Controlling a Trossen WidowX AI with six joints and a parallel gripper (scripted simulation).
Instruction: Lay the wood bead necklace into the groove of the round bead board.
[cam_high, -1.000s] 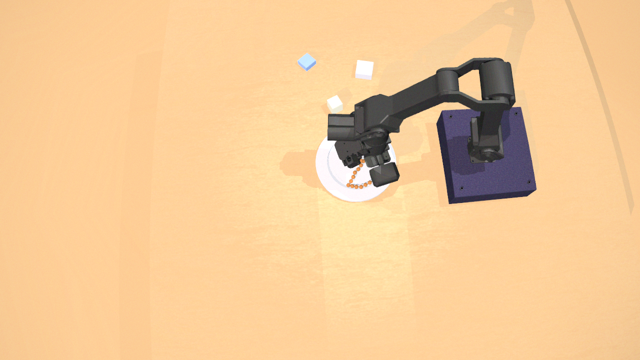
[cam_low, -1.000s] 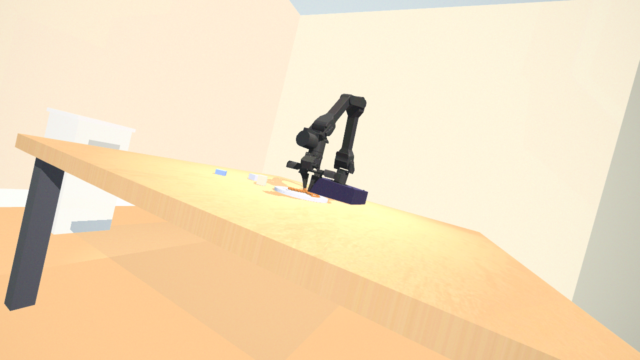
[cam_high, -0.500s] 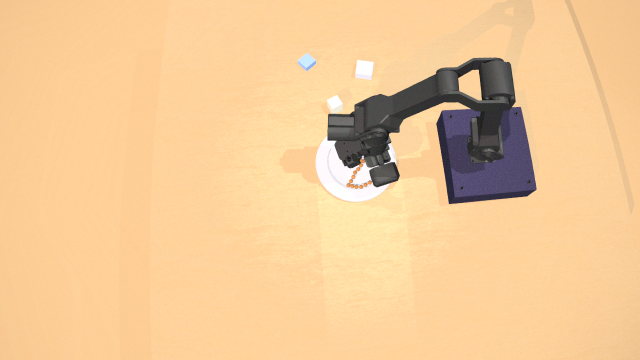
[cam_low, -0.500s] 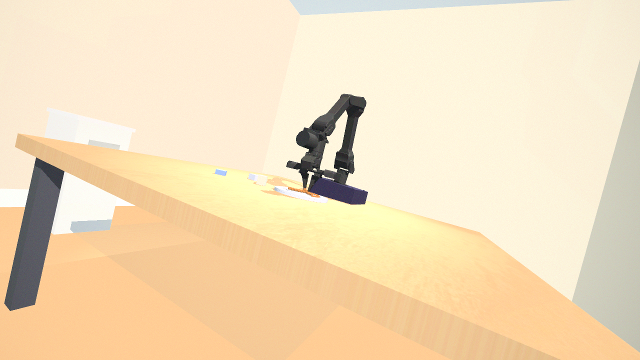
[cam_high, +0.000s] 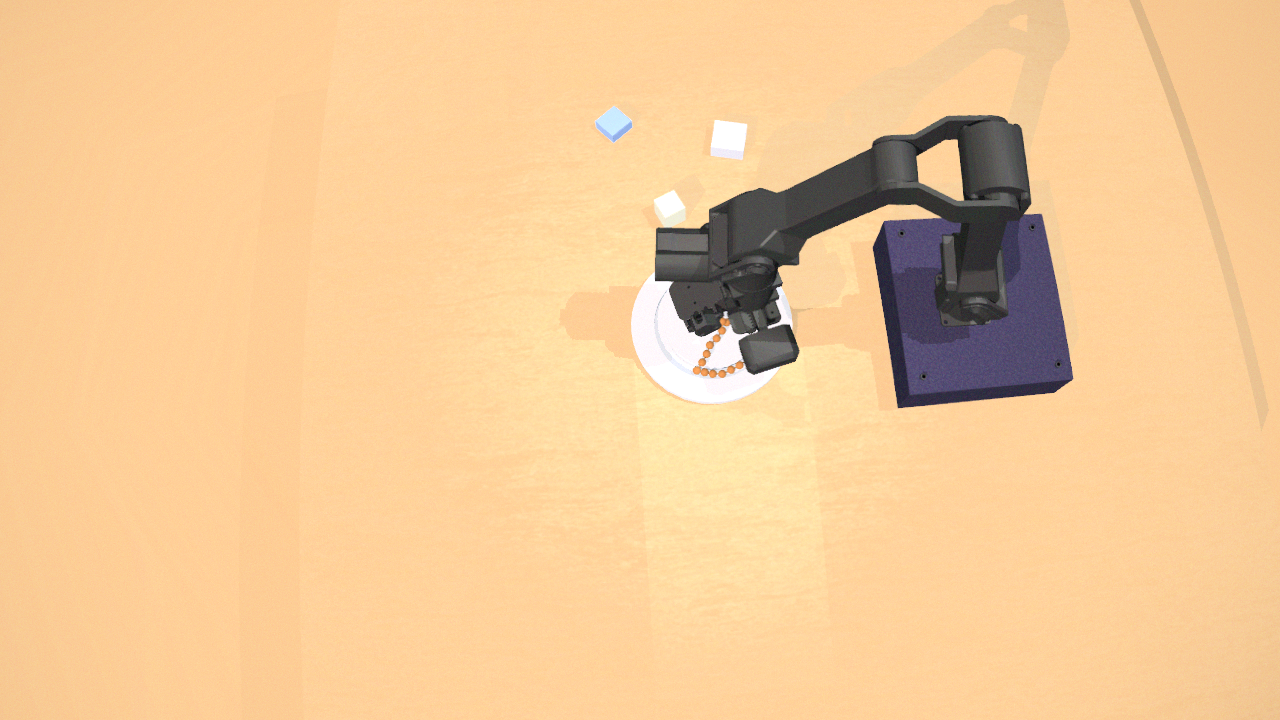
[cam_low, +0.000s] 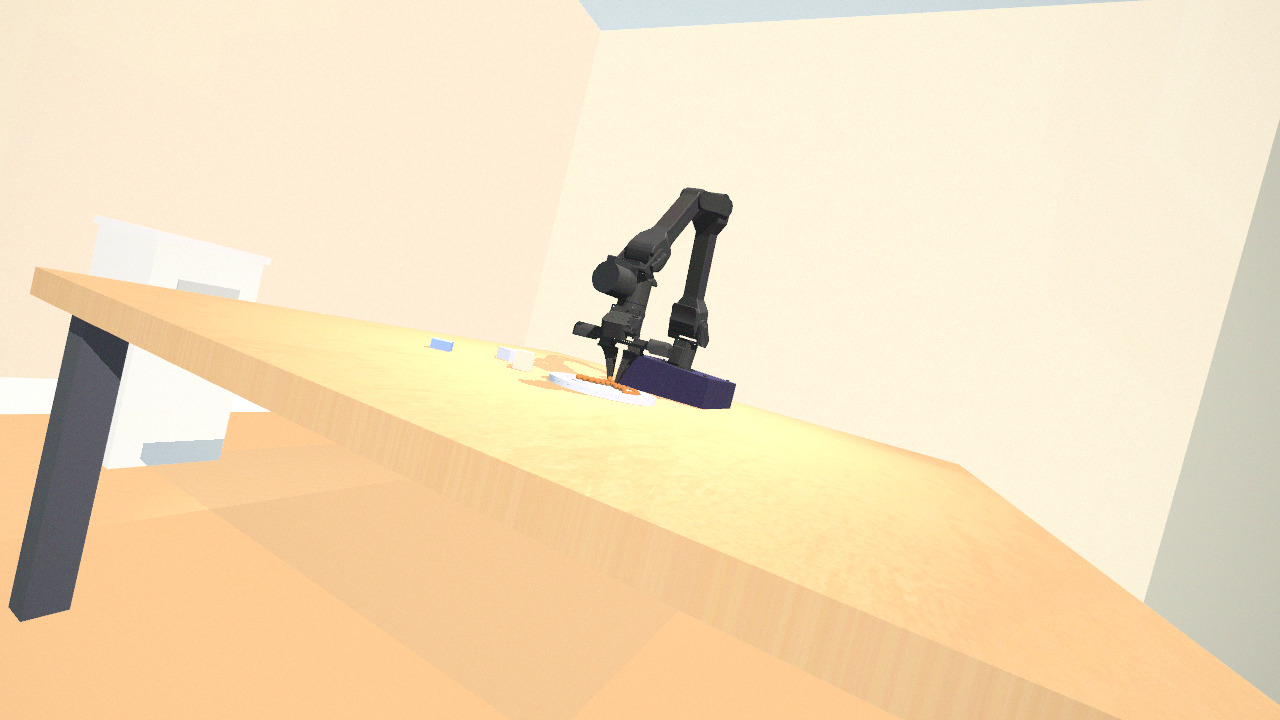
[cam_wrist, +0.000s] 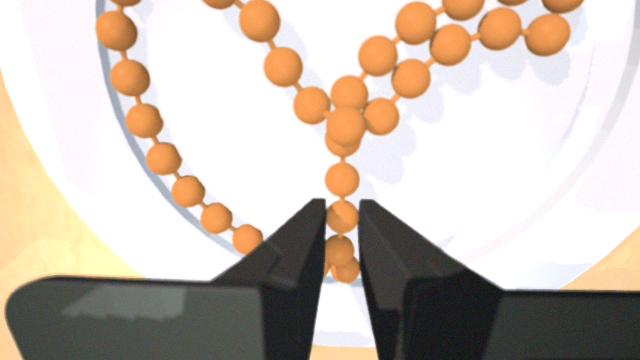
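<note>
The orange wood bead necklace (cam_high: 706, 353) (cam_low: 590, 380) (cam_wrist: 342, 179) lies on the white round bead board (cam_high: 646, 335) (cam_low: 562, 382) (cam_wrist: 50, 100). In the wrist view one run of beads curves along the groove at the left. Other strands cross the board's middle, meet in a small pile, and run doubled toward the upper right. My gripper (cam_high: 725, 320) (cam_low: 614, 379) (cam_wrist: 342, 207) is low over the board, shut on a bead of the strand that runs down from the pile. The arm hides part of the board and necklace in the top view.
A blue block (cam_high: 614, 122) (cam_low: 441, 343), a white block (cam_high: 728, 139) (cam_low: 505, 354) and a cream block (cam_high: 669, 207) (cam_low: 523, 360) stand beyond the board in the top view. The arm stands on a dark purple base (cam_high: 993, 358) (cam_low: 680, 383) to the right of the board.
</note>
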